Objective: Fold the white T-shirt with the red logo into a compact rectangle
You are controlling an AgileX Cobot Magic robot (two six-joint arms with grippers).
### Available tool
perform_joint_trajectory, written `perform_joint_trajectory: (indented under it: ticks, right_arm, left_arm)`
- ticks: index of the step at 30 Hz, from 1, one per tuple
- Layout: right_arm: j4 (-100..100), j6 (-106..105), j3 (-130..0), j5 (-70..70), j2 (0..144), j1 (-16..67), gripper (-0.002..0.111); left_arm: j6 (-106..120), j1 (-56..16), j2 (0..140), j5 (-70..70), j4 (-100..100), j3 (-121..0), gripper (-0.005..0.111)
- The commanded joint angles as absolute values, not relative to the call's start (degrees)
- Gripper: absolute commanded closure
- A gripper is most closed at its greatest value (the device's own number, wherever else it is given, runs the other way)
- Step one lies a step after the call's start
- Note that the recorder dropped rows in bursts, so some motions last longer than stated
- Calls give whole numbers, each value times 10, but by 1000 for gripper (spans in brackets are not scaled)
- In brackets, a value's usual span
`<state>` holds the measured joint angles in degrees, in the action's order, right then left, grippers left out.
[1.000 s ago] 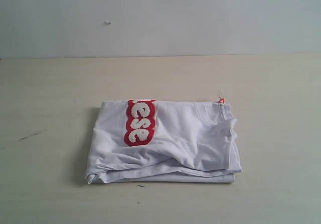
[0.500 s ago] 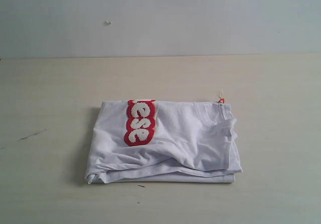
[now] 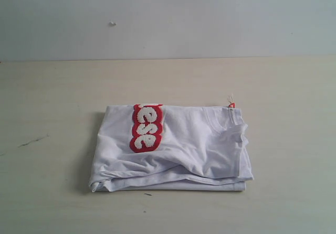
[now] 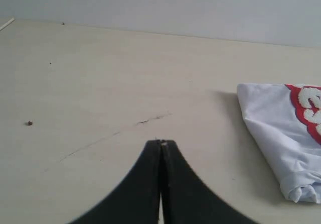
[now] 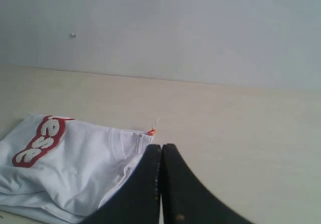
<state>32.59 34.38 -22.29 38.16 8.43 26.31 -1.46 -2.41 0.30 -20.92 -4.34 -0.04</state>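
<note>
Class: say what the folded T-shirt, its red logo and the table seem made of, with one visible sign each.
White T-shirt: soft matte cloth, likely cotton; it creases and drapes. Red logo: fuzzy raised pile, perhaps chenille. Table: smooth pale board, possibly wood laminate; faint grain, scuffs.

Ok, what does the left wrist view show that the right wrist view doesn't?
Only the left wrist view: the left gripper, fingers pressed together, a thin dark scratch on the table, and the shirt's bunched corner. Only the right wrist view: the right gripper, fingers also together, and the orange tag loop at the collar. Both: the white T-shirt lying folded on the table, and part of the red logo.
</note>
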Motion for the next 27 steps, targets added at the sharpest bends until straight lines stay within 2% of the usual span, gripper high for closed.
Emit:
perform_joint_trajectory:
  ticks: [1, 17, 27]
  right_arm:
    - [296, 347, -220, 377, 62, 209, 108]
    - [199, 345, -204, 320, 46, -45, 108]
    - [194, 345, -204, 315, 46, -57, 108]
  left_arm:
    - [-18, -22, 0, -205, -49, 0, 106]
    - [-18, -22, 0, -205, -49, 0, 106]
    - [-18, -22, 0, -205, -49, 0, 106]
